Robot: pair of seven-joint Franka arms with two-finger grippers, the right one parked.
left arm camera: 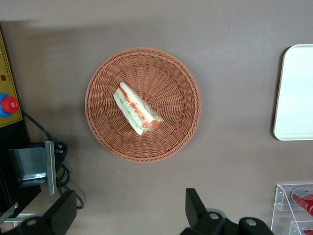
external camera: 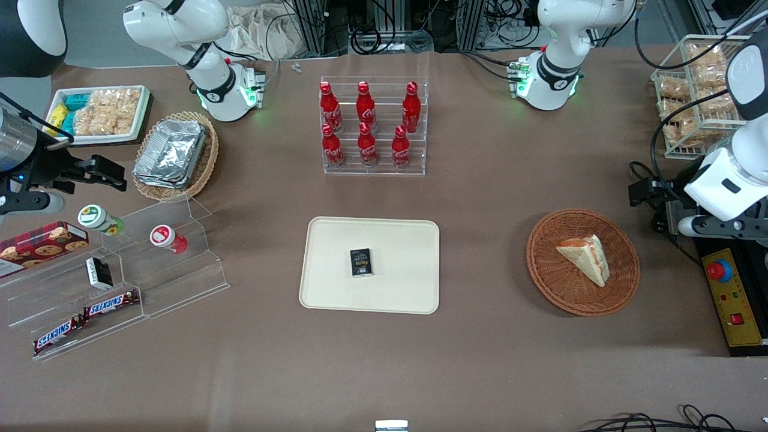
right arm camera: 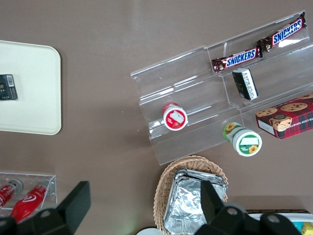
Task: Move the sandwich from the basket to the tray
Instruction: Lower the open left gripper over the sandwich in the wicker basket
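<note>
Reading across the front view: two Snickers bars (external camera: 84, 317) on a clear stepped rack (external camera: 180, 282) w/ a red cookie box (external camera: 42, 245) at the parked arm's end, then the tray (external camera: 408, 288) mid-table carrying a small dark packet (external camera: 361, 263), lettering unreadable, w/ six red Coca-Cola bottles (external camera: 367, 123) farther from the camera. Sandwich (external camera: 585, 258) lies in the basket (external camera: 543, 270), toward the working arm's end, red filling edge showing. Gripper (left arm camera: 127, 215) hangs above the table beside the basket, fingers spread wide, holding nothing.

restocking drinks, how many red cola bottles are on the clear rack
6: three in the upper row, three in the lower row, nearer the camera. None appear hidden.
</note>
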